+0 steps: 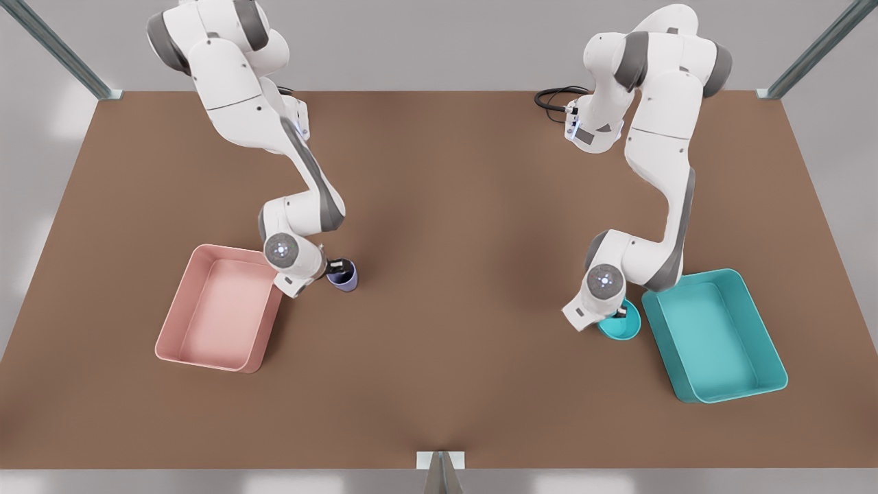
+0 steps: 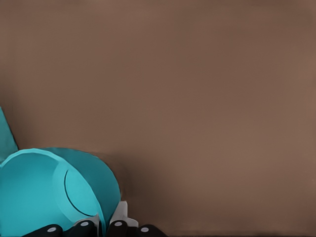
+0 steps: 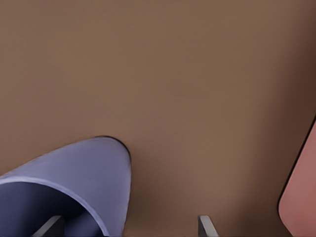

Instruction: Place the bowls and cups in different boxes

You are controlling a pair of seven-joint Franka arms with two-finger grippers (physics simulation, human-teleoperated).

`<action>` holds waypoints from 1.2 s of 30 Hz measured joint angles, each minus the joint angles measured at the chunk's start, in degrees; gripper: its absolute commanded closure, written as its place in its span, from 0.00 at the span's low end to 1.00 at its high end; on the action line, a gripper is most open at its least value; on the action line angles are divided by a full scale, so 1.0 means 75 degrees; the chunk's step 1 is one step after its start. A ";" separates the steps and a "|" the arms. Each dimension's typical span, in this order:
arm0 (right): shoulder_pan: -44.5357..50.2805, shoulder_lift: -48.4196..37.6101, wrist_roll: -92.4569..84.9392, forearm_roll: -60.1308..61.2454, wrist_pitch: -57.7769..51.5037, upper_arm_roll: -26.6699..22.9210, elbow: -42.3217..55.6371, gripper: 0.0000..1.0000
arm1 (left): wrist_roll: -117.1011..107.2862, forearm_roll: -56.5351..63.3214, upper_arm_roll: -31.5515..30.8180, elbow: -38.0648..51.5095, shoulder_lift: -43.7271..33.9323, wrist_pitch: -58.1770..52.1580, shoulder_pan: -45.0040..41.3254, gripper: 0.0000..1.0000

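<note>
The lavender cup (image 1: 345, 278) (image 3: 94, 173) stands on the table just beside the pink box (image 1: 219, 309) (image 3: 301, 197), toward the front view's right of it. My right gripper (image 1: 337, 265) (image 3: 131, 226) is open, with one finger inside the cup and the other outside its wall. Over on the front view's right, the teal bowl (image 1: 621, 328) (image 2: 39, 192) sits tilted next to the teal box (image 1: 713, 336) (image 2: 5, 133). My left gripper (image 1: 623, 312) (image 2: 101, 228) is shut on the bowl's rim.
The brown table (image 1: 453, 274) stretches open between the two boxes. Metal frame posts (image 1: 440, 473) stand at the table's corners and at the middle of its near edge. Both boxes hold nothing.
</note>
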 measured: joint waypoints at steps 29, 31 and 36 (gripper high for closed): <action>-0.2884 0.1591 -0.1769 -0.0607 -0.3405 -0.1104 0.4153 0.79 | 0.0691 -0.1843 -0.0676 0.2740 -0.1786 -0.3794 0.1563 0.00; -0.2891 0.1871 -0.2004 -0.0576 -0.3256 -0.1071 0.4126 0.79 | 0.0753 -0.1948 -0.0817 0.3090 -0.1818 -0.4437 0.1516 0.00; -0.2783 0.2110 -0.2480 -0.0472 -0.2838 -0.1021 0.4016 0.79 | 0.0857 -0.2049 -0.0894 0.3204 -0.1827 -0.5368 0.1527 0.00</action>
